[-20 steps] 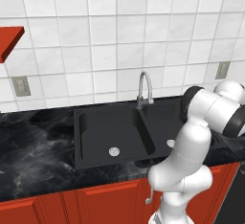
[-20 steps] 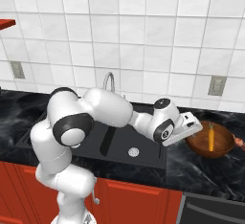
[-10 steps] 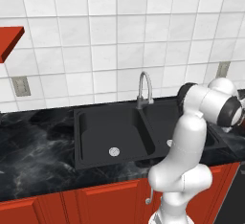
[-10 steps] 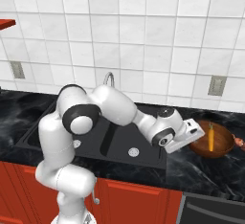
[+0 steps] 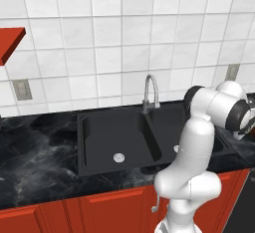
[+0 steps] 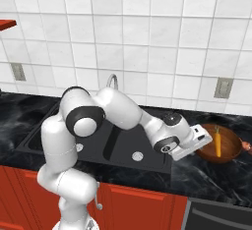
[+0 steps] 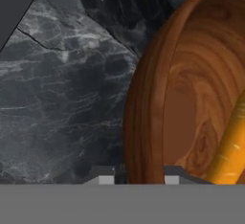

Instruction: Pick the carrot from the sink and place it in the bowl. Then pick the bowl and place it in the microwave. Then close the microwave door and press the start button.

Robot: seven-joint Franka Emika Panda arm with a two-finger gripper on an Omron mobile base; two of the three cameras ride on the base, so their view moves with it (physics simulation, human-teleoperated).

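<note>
The brown wooden bowl (image 6: 229,149) stands on the black marble counter right of the sink (image 6: 115,145). The orange carrot (image 6: 218,143) lies inside it, and its orange body (image 7: 232,151) shows at the right of the hand view. My gripper (image 6: 203,138) is at the bowl's left rim, open. In the hand view the bowl's rim (image 7: 143,103) runs down between the two fingertips (image 7: 106,178), one outside the wall and one inside. The gripper (image 7: 139,179) has nothing else between its fingers. The microwave is out of view.
The black double sink (image 5: 117,137) with its curved silver faucet (image 5: 150,91) lies left of the arm. The marble counter (image 6: 216,175) continues around the bowl. A wall outlet (image 6: 223,87) sits on the tiles above it. Red cabinet fronts (image 6: 138,202) run below.
The hand has shifted slightly right and down at the bowl's left rim. The carrot and the bowl have not moved.
</note>
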